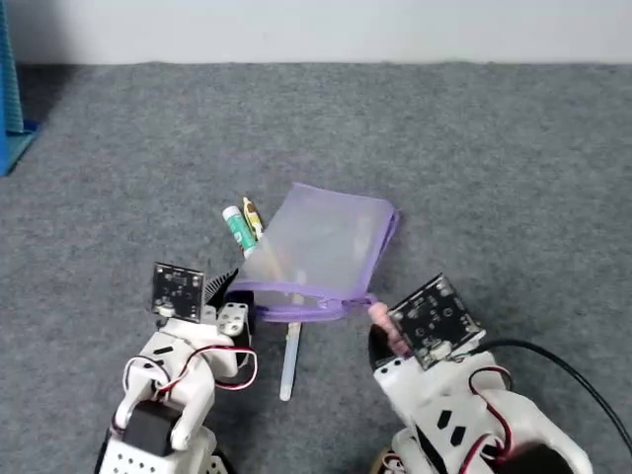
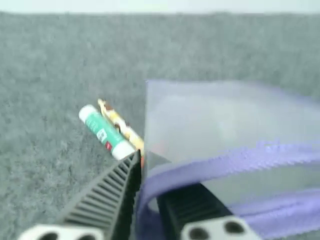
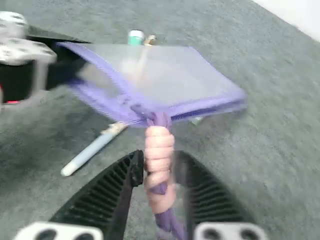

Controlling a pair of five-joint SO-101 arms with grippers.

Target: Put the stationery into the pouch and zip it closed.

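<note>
1. Both sets of fingers are busy: the left fingers (image 2: 134,167) are clenched on one corner of the purple see-through pouch (image 2: 225,120), with its zip edge (image 2: 225,160) running between them.
2. The right fingers (image 3: 131,172) are opening around the pink pull tab (image 3: 159,150) at the other end of that edge.
3. From above, the pouch sits mid-bench (image 1: 494,148), stretched between the two arms with the zip edge toward them.
4. A glue stick (image 1: 237,229) with a green label and a yellow pen (image 1: 253,219) lie touching, side by side, on the left arm's side of the pouch. Their near ends reach its corner; I cannot tell whether they run under it or inside.
5. A pale blue pen (image 1: 290,357) lies on the bench between the arms, its far end beneath the zip edge.
6. The right wrist view shows the zip edge held up off the bench with the pale blue pen passing below, which looks flat from above.
7. The left wrist view shows two purple strips of the zip standing apart beside the left fingers.
</note>
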